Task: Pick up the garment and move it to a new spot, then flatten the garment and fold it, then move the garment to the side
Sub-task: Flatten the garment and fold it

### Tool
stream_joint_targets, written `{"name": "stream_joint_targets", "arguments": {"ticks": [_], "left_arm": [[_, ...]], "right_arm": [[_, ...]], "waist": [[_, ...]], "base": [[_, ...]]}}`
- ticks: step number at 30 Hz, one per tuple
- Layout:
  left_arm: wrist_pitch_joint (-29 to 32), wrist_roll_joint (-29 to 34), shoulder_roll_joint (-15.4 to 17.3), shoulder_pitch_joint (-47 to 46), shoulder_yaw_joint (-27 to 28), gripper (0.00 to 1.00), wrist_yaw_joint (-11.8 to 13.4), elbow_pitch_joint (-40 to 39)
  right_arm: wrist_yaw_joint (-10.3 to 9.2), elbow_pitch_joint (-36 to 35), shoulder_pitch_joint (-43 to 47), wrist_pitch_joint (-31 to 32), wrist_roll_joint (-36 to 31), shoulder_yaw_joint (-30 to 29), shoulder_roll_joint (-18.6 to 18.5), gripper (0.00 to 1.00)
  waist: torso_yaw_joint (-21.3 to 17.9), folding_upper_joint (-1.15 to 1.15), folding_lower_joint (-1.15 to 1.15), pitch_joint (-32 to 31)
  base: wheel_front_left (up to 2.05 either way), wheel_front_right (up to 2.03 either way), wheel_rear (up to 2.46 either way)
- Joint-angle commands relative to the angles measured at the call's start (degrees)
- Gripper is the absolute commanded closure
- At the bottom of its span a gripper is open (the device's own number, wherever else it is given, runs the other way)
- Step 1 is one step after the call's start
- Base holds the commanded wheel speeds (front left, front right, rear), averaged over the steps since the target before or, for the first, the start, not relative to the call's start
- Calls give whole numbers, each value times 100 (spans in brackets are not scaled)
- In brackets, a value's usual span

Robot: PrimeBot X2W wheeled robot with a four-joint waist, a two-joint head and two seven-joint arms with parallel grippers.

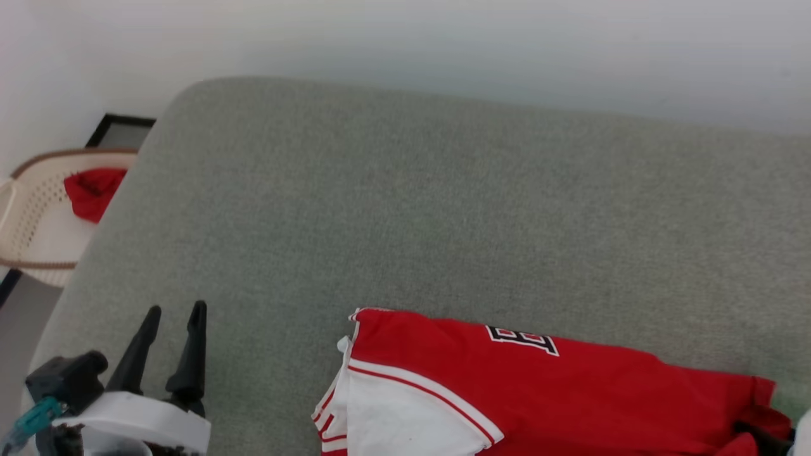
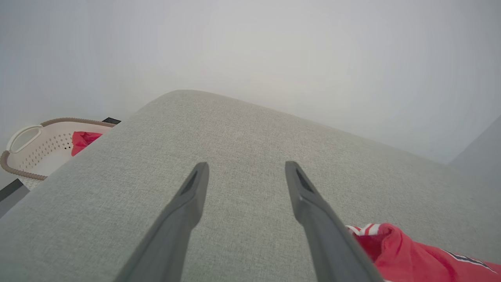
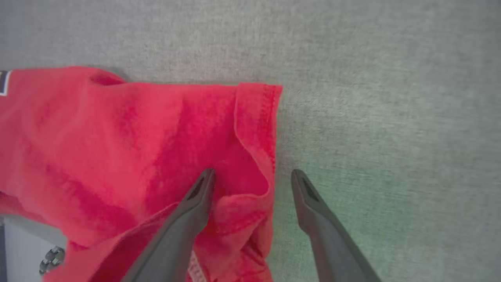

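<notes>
So the large red jersey shirt with white sleeves [image 1: 538, 392] is lying on the wide grey woven fabric surface with rounded corners [image 1: 412, 209], down at the near edge and right of centre. Its left end shows a white sleeve with red-white striped trim. There's a bit of black-and-white lettering on the red part further right. It looks bunched rather than spread out.

The left gripper [image 1: 177, 308] sits at the near left, well apart from the shirt. Its two dark fingers point toward the far side and lean a touch to the right. They're spread apart with nothing between them, just bare grey fabric under them. From the left wrist view [image 2: 246, 166] the arm is angled low along the surface, and the shirt [image 2: 411, 250] pokes in at the lower right, beside the right-hand finger.

The right gripper [image 3: 253, 172] looks pretty much straight down at the shirt's right end [image 3: 117, 149]. It's open too. One finger is over the red cloth, the other is over bare grey fabric, and the stitched hem edge runs between them. It's not pinching anything. I honestly can't tell if the finger over the cloth is touching it or just above it.

Off the far left edge of the surface there's a cream perforated basket with a brown rim [image 1: 31, 221], with a small plain red cloth lump [image 1: 94, 190] inside it.
</notes>
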Motion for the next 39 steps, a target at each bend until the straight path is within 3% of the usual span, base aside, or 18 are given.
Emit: {"name": "stream_joint_targets", "arguments": {"ticks": [1, 12, 13, 14, 15, 39], "left_arm": [[-18, 37, -21, -79, 35, 0, -33, 10], [-18, 195, -432, -276, 269, 0, -364, 318], [-18, 205, -465, -283, 285, 0, -377, 341], [-18, 218, -488, -289, 302, 0, -409, 362], [-18, 226, -509, -290, 320, 0, -421, 384], [-19, 345, -785, -15, 678, 0, -660, 524]], "right_arm": [[-6, 30, -74, 15, 14, 27, 16, 0], [-2, 870, -460, 465, 215, 507, 159, 0], [-2, 936, -464, 513, 251, 572, 158, 12], [0, 961, -457, 527, 329, 664, 143, 85], [8, 1017, -445, 608, 417, 740, 147, 100], [-14, 1747, -1161, -319, 605, 464, -1137, 100]], "waist": [[78, 0, 0, 196], [176, 0, 0, 413], [189, 0, 0, 413], [199, 0, 0, 411], [208, 0, 0, 406], [17, 0, 0, 157]], "base": [[0, 0, 0], [0, 0, 0], [0, 0, 0], [0, 0, 0], [0, 0, 0], [0, 0, 0]]}}
